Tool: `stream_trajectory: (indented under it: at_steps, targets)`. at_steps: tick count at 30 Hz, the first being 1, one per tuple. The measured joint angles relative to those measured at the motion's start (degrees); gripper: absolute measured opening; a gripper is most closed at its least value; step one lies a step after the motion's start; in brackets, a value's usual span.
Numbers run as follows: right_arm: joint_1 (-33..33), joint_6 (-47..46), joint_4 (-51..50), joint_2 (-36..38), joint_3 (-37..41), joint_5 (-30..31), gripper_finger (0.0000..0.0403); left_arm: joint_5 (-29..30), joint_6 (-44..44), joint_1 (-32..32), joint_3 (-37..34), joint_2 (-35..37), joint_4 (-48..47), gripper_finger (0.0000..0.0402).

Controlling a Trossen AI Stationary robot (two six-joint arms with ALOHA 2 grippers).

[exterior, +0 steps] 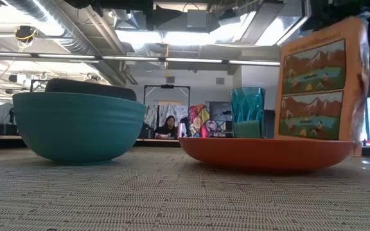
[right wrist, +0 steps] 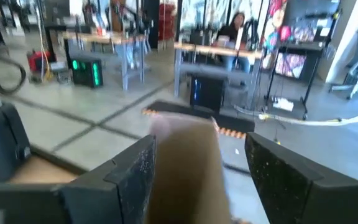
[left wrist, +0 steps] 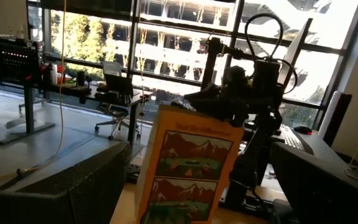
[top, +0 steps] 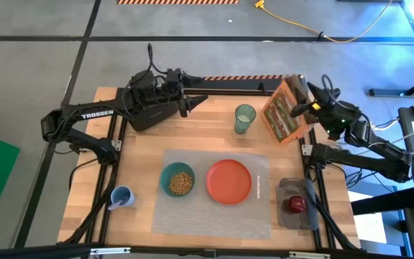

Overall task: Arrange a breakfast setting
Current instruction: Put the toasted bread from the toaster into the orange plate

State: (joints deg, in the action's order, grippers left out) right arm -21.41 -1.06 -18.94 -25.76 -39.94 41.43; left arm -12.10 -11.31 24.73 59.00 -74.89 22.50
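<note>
A grey placemat lies on the table's near half. On it stand a teal bowl with cereal in it and an orange-red plate. A slim pale utensil lies right of the plate. A green glass stands beyond the mat. A red apple lies in a dark grey tray at the near right. My right gripper holds the tall orange cereal box at the far right. My left gripper is open and empty at the far left. No toast shows. My right gripper holds the cereal box by its top end, which sits between its two fingers. The fingers come from the table's right side, nearly level. The box stands nearly upright. The plate hides its bottom, so I cannot tell whether it rests on the table.
A blue cup stands left of the mat near the table's left edge. A black toaster stands at the far left by my left arm. Bare wood lies between the glass and the mat. One person sits at a desk in the room beyond.
</note>
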Motion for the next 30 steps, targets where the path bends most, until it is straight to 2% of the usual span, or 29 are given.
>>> stream_trajectory:
  at_steps: [5, 10, 15, 22, 30]
  targets:
    - [0.0, -5.4, -6.1, -0.9, -0.1, 0.0, 0.0237, 0.0, 0.0, 0.0, 0.0, 0.0, -0.1, 0.0381]
    - [0.0, -5.0, -5.3, -1.2, 0.0, 0.0, 0.0237, 0.0, 0.0, 0.0, 0.0, 0.0, -0.2, 0.0381]
    - [0.0, -1.9, -1.9, -1.2, 0.1, 0.0, 0.0237, 0.0, -0.1, 0.0, 0.0, 0.0, -0.2, 0.0381]
    - [0.0, 1.7, 8.7, -1.2, 0.2, -0.8, 0.0237, 0.0, -0.1, 0.0, 0.0, 0.0, -0.2, 0.0381]
    - [0.0, 2.6, 13.5, -1.3, -0.1, -2.1, 0.0237, 0.0, -0.1, 0.0, 0.0, 0.0, -0.2, 0.0381]
